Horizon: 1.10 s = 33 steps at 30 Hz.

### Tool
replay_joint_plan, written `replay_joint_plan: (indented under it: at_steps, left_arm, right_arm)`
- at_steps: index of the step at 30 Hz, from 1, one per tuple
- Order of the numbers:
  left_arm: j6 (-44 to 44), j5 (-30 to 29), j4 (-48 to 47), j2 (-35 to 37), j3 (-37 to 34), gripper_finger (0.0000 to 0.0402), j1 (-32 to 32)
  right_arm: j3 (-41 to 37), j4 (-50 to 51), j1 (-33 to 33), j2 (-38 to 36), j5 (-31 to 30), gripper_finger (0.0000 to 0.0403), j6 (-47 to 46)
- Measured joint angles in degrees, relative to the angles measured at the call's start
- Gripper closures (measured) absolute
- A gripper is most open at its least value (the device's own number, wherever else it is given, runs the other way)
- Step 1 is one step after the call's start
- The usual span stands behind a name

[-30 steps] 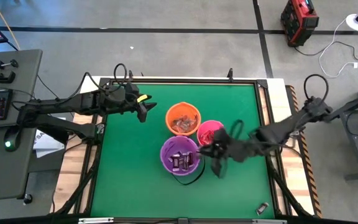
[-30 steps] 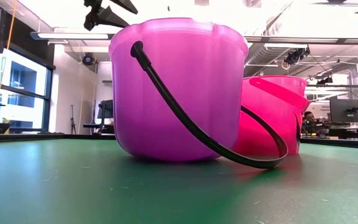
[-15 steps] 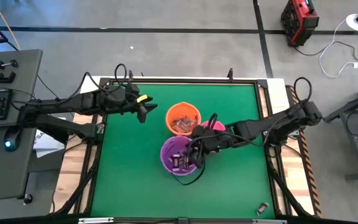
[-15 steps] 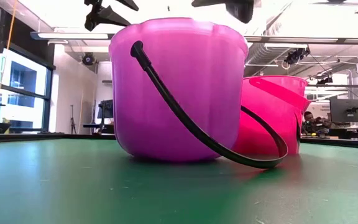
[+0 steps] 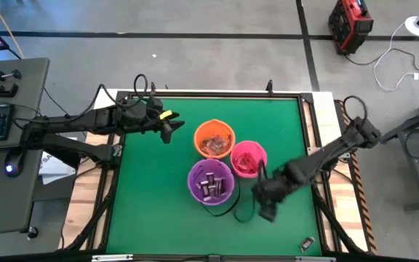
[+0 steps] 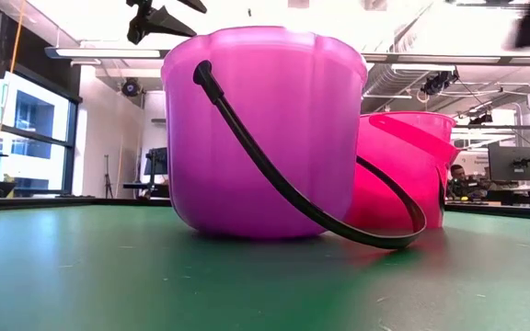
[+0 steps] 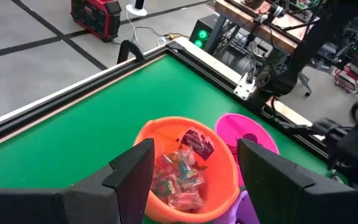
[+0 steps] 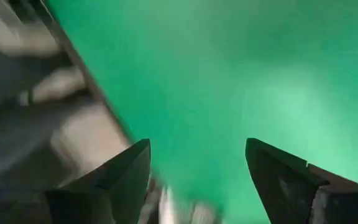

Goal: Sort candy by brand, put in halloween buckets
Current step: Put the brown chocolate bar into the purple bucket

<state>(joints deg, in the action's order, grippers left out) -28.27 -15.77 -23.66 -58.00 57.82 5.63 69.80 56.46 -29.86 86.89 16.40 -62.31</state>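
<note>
The candy is distributed among three buckets clustered at the centre of the green table (image 5: 158,211). The orange bucket (image 5: 214,140) holds pieces in clear wrappers with red and green print (image 7: 178,177), plus one dark piece (image 7: 197,143) lying tilted against the inner wall. The purple bucket (image 5: 210,182) holds dark brown and silver pieces (image 5: 209,186), most with their long axes roughly parallel. The pink bucket (image 5: 249,159) holds bright red pieces (image 5: 243,163). No brand lettering on any wrapper is legible.

All three buckets stand upright, touching or nearly touching. The thin black handle (image 6: 283,184) of the purple bucket is folded down, its loop resting on the table in front of the bucket.

The right gripper (image 5: 265,207) is over bare table just beside the pink and purple buckets; its fingers (image 8: 281,180) are spread wide with nothing between them.

The left gripper (image 5: 172,129) is raised beside the orange bucket, fingers (image 7: 132,171) wide apart and empty.

One small dark piece (image 5: 307,244) lies alone near the table's front right corner.
</note>
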Motion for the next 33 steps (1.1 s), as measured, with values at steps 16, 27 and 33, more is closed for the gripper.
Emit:
replay_joint_plan:
  at_steps: [16, 27, 33]
  left_arm:
    - [2.43, -0.39, 1.38, 0.00, 0.00, 0.0181, 0.04]
    - [2.43, -0.44, 1.31, 0.00, 0.00, 0.0181, 0.02]
    - [2.41, -0.46, 1.29, 0.00, 0.00, 0.0181, 0.02]
  right_arm:
    - [-33.46, -47.95, -22.18, 0.07, 20.90, 0.0147, -66.88]
    - [-34.96, -49.90, -23.75, 2.16, 18.80, 0.0147, -67.26]
    - [-33.64, -51.71, -23.87, 5.96, 22.22, 0.0147, -49.56]
